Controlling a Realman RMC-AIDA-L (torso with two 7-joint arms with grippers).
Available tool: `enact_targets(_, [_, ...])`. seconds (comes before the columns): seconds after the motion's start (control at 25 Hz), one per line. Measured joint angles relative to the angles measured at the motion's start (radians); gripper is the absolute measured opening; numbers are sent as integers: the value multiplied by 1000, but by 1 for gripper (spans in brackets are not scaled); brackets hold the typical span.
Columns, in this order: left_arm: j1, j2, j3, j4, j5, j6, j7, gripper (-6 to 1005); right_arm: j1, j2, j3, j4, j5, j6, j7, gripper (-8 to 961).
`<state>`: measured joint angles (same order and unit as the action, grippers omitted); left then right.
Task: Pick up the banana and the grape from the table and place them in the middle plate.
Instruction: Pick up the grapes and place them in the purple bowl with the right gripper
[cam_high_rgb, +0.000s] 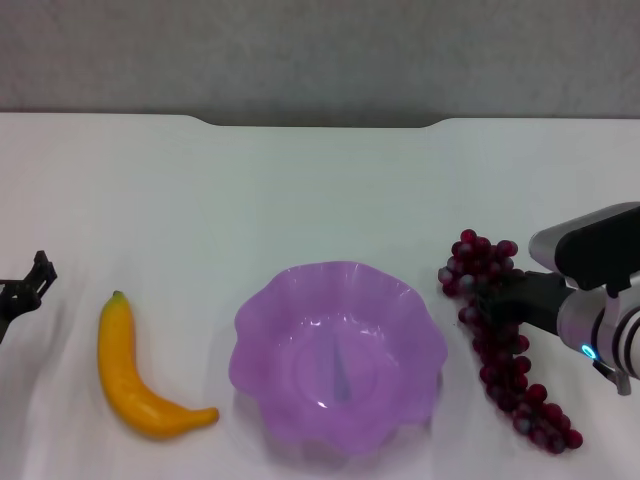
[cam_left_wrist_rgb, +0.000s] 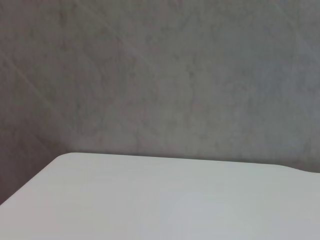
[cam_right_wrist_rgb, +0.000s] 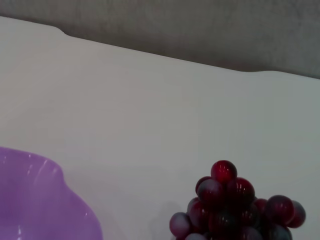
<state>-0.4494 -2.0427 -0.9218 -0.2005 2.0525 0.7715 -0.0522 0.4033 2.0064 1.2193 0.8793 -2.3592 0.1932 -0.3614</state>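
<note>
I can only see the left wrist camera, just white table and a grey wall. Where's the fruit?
Observer: The banana lies on the table, on the left side of the purple plate.
Operator: And the grapes?
Observer: The grape bunch lies on the plate's right side, and the right gripper is right over its middle.
Operator: Is anything in the plate?
Observer: No, nothing is in it yet.
Operator: Where's my arm's gripper?
Observer: The left gripper sits at the far left edge of the table, apart from the banana.
</note>
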Motion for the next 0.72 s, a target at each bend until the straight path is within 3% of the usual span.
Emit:
enact_targets(0.4, [1, -1, 0, 1, 0, 0, 0, 896, -5, 2, -42, -5, 0, -36, 5, 357])
enact_targets(0.72, [2, -1, 0, 0, 0, 0, 0, 896, -45, 1, -101, -6, 0, -165, 6, 332])
